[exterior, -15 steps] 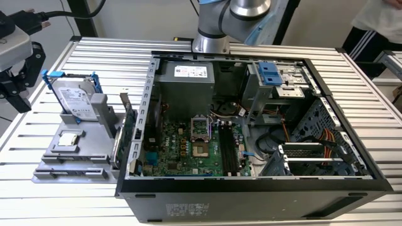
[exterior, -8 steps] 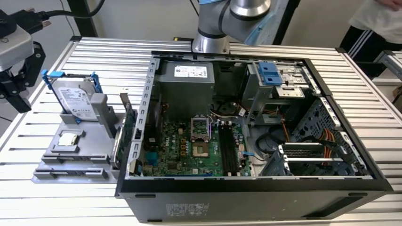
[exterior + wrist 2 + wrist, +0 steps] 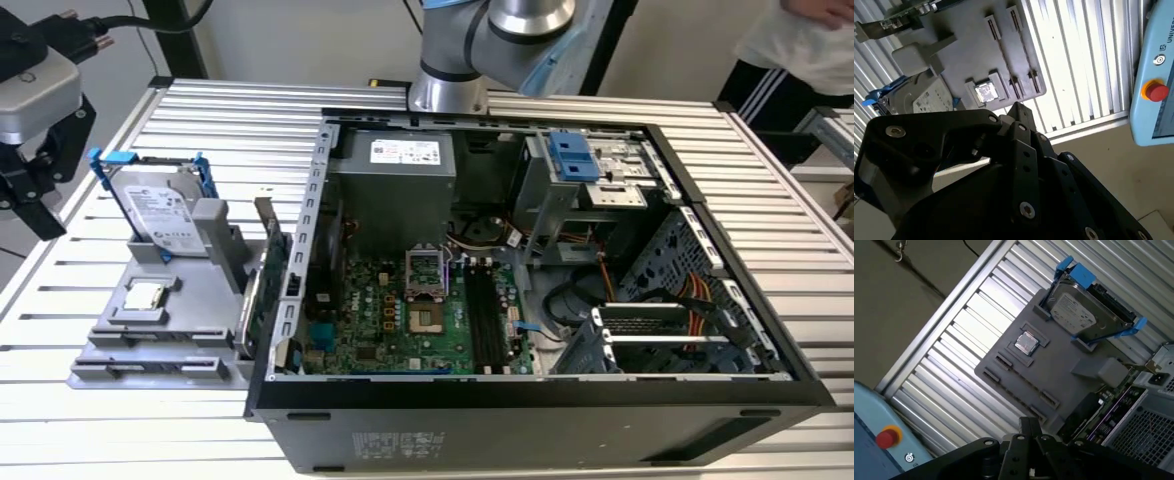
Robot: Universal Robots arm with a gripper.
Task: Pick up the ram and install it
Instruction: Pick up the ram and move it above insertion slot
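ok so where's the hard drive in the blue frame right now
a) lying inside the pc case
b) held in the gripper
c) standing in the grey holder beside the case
c: the hard drive stands on edge in the grey holder, outside the pc case, on the exterior view's left.

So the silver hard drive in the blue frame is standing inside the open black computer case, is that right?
Not quite. The silver hard drive in the blue frame is standing on the grey plastic holder tray, outside the open black computer case, as the exterior view shows.
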